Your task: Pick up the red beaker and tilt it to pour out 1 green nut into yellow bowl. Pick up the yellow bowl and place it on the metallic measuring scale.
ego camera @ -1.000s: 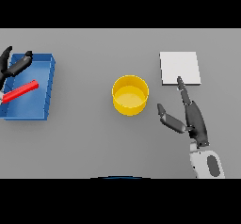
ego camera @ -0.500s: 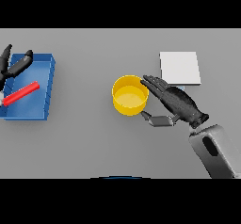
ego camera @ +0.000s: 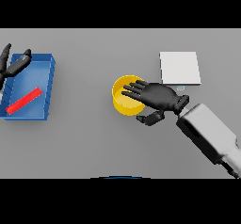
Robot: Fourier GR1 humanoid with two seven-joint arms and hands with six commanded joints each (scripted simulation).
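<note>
The yellow bowl (ego camera: pixel 120 102) stands at the table's middle. My right hand (ego camera: pixel 158 98) reaches in from the lower right and lies over the bowl's right half, open, with straight fingers across the rim and the thumb outside below the bowl. The flat pale measuring scale (ego camera: pixel 179 67) sits just behind and to the right of that hand. A long red object (ego camera: pixel 24 100) lies slantwise in the blue tray (ego camera: pixel 49 89) at the left. My left hand (ego camera: pixel 12 66) hovers open over the tray's far left corner, holding nothing. No green nut shows.
The blue tray's walls stand along the left edge of the table. The bowl and the scale are about a hand's width apart.
My right hand has swung left from beside the scale to lie over the yellow bowl, its forearm coming further into view. The left hand, tray and bowl have stayed put.
</note>
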